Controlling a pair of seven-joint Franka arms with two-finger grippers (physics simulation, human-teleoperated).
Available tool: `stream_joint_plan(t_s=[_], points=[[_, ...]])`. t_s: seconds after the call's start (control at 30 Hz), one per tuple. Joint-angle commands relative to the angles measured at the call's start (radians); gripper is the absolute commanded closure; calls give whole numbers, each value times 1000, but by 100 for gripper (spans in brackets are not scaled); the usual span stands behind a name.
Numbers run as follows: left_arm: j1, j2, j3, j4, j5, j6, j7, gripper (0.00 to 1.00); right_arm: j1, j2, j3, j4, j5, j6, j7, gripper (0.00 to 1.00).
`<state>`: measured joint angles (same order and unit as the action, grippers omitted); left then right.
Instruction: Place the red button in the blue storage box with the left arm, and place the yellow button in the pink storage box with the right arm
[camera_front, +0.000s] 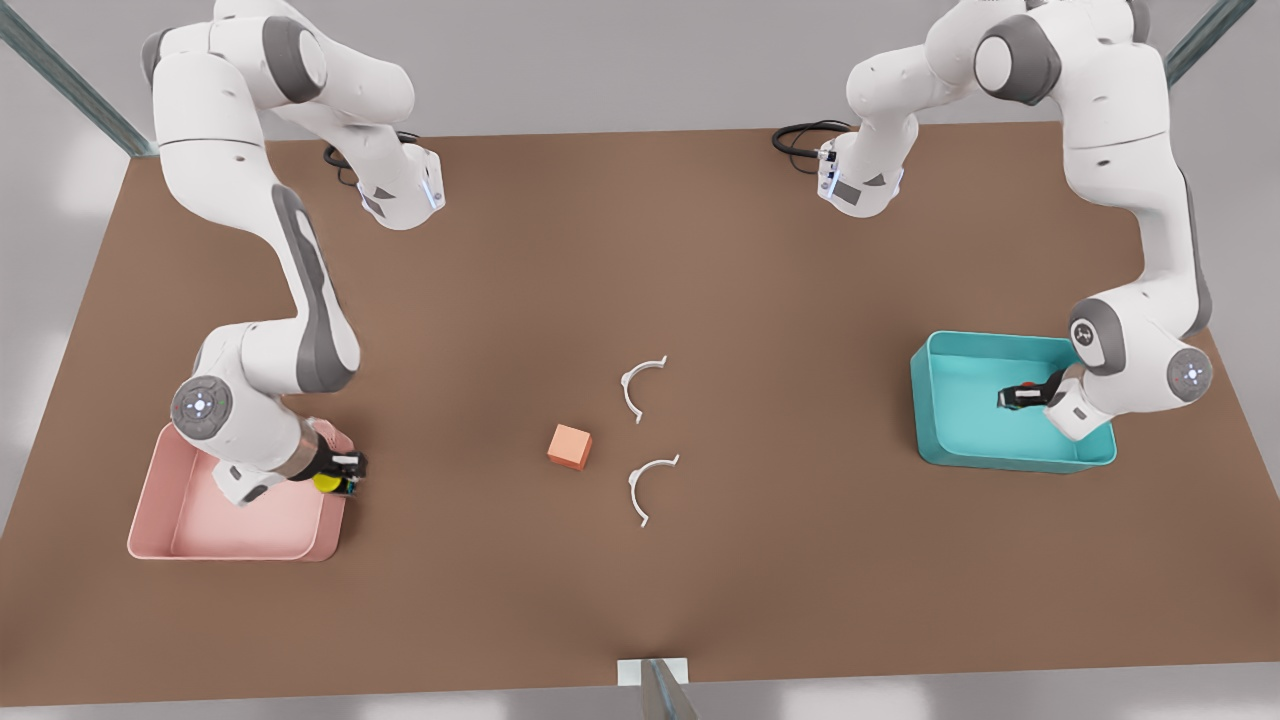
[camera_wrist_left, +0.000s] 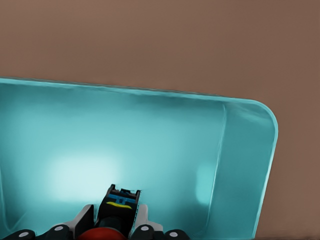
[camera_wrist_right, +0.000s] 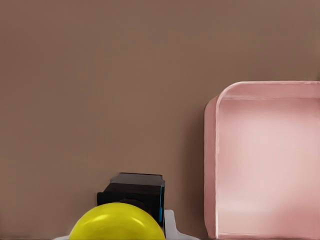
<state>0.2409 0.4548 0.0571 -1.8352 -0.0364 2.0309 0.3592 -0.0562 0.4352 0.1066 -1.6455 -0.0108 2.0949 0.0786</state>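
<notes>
Orange cube (camera_front: 569, 446) and two white clips (camera_front: 641, 388) mid-table, between grippers clamped on red button (camera_wrist_left: 102, 233) and yellow button (camera_wrist_right: 117, 222).

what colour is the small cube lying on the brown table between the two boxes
Orange small cube, clearest in the front view.

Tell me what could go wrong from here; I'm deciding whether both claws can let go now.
1. The right claw holds the yellow button at the pink storage box's edge, and the right wrist view shows brown table beneath it. Released now, it would likely land outside.
2. The left claw holds the red button above the blue storage box's floor; if dropped, it might bounce or roll, though the walls should contain it.
</notes>
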Motion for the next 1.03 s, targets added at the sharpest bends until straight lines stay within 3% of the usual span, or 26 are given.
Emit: stream_joint_plan(t_s=[0.0, 0.23, 0.33, 0.37, 0.4, 0.47, 0.57, 0.63, 0.67, 0.7, 0.77, 1.0], points=[[0, 10, 9, 1, 0, -4, 455, 0, -37, -3, -1, -2, -6, -27, -373, 54], [-9, -33, 7, 14, 0, -24, 437, 0, -178, 37, -2, 3, -4, 1, -553, 53], [-81, -85, -7, 233, -8, -299, 43, 0, -209, 85, -2, 3, 6, 17, -583, 48], [-109, -84, -7, 302, -23, -345, -52, 0, -221, 103, -2, 3, 17, 27, -586, 30], [-153, -85, -7, 372, -39, -383, -204, 0, -232, 114, -1, 7, 29, 37, -585, 0], [-241, -99, -7, 504, -31, -489, -390, 0, -228, 114, -1, 21, 37, 34, -580, 0], [-252, -252, -82, 478, -30, -541, -436, 0, -171, 105, 2, 98, 32, 19, -571, 0], [-232, -317, -160, 429, 23, -537, -436, 0, -146, 91, 44, 226, 28, -119, -487, 0], [-221, -317, -188, 428, 43, -544, -437, 0, -74, 2, 25, 224, 26, -167, -418, 0], [-224, -317, -188, 429, 44, -564, -436, 0, 62, -134, -106, 122, 25, -170, -320, 0], [-226, -315, -188, 430, 47, -567, -436, 0, 73, -256, -73, 44, -27, -245, -155, 0], [-226, -268, -188, 470, 50, -557, -437, 0, 95, -219, -70, 165, -67, -477, -5, 0]])
